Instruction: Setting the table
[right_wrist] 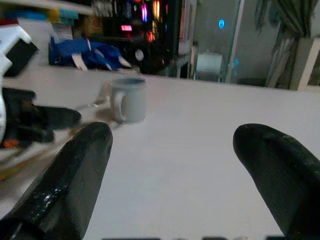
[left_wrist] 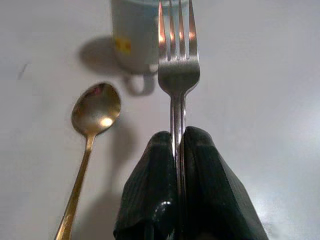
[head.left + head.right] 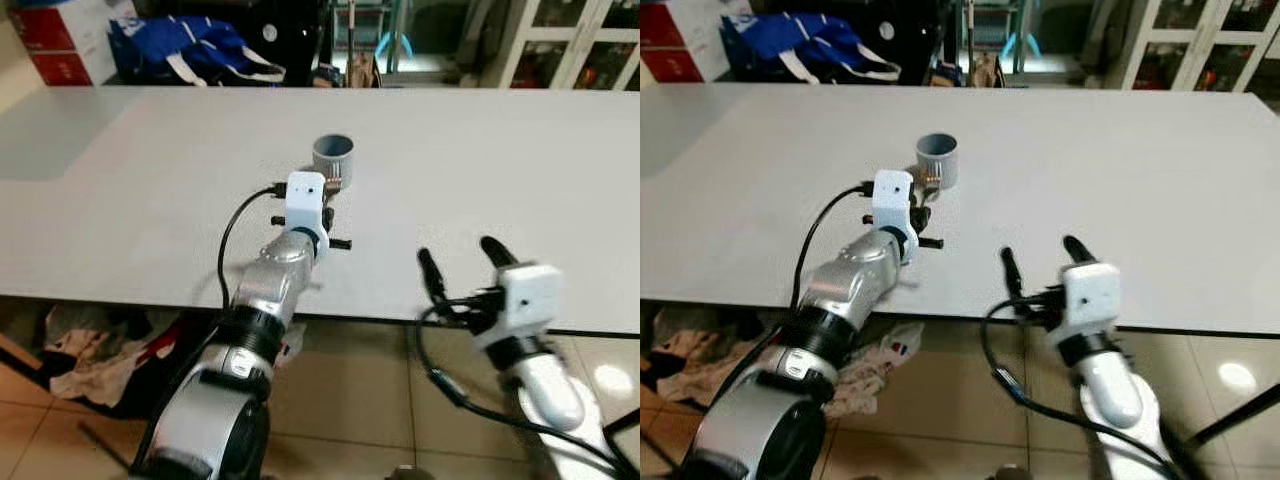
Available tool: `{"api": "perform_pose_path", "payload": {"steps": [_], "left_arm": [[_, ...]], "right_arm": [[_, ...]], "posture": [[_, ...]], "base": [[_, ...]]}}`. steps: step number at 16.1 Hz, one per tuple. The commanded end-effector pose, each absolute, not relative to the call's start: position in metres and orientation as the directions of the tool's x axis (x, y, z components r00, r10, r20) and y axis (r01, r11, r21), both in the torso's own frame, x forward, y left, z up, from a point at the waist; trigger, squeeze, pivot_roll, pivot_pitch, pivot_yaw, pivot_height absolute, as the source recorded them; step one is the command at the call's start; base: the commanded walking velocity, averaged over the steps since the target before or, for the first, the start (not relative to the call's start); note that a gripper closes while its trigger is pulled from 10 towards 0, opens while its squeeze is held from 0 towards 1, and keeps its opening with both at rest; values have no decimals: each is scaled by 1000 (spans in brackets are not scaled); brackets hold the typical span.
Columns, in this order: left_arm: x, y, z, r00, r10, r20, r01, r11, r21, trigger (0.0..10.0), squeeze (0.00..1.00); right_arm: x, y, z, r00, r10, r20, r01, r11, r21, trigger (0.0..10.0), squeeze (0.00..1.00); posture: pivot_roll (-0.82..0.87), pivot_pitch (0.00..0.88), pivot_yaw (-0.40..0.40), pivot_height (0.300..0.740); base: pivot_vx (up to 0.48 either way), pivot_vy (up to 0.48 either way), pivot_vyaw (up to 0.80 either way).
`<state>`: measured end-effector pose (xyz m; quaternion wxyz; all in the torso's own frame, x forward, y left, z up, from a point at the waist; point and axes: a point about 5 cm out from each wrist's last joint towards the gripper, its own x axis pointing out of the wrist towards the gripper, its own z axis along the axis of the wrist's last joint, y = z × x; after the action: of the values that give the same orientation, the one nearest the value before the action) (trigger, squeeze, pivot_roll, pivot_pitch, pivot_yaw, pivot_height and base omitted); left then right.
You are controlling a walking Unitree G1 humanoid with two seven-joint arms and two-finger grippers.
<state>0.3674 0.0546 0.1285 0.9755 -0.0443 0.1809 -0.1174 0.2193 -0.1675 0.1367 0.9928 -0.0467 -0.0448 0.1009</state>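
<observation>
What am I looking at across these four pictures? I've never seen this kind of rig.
A humanoid robot stands at a white table. The top two pictures come from its head camera, looking down; the other two come from cameras on its wrists. The left gripper is shut on a fork, holding it by the handle with the tines pointing toward a grey mug. A gold spoon lies on the table beside the fork. The right gripper hangs open near the table's front edge, holding nothing. A blue bag sits beyond the table.
</observation>
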Motion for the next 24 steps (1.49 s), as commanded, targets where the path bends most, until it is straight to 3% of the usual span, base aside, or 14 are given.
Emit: {"api": "perform_pose_path", "payload": {"steps": [1, 4, 13, 14, 24], "left_arm": [[371, 52, 131, 902, -226, -368, 186, 972, -141, 0, 0], [373, 53, 125, 894, -146, -424, 126, 989, -74, 0, 0], [377, 48, 124, 884, -169, -437, 164, 985, -48, 0, 0], [377, 44, 124, 880, -188, -435, 190, 981, -41, 10000, 0], [374, 29, 123, 865, -250, -435, 293, 956, 32, 10000, 0]], "right_arm": [[215, -179, 137, 980, 191, 56, -184, 977, -109, 10000, 0], [205, -179, 142, 974, 224, 28, -221, 971, -91, 10000, 0], [199, -167, 138, 968, 250, -11, -251, 967, -44, 10000, 0], [198, -163, 137, 967, 254, -13, -255, 966, -37, 10000, 0], [197, -151, 136, 965, 263, -8, -263, 965, -17, 10000, 0]], "posture": [[-246, 36, 61, 727], [-264, 52, 58, 727], [-257, 63, 73, 727], [-257, 63, 73, 727], [-260, 47, 97, 727]], "base": [[0, 0, 0], [0, 0, 0], [0, 0, 0], [0, 0, 0], [0, 0, 0]]}}
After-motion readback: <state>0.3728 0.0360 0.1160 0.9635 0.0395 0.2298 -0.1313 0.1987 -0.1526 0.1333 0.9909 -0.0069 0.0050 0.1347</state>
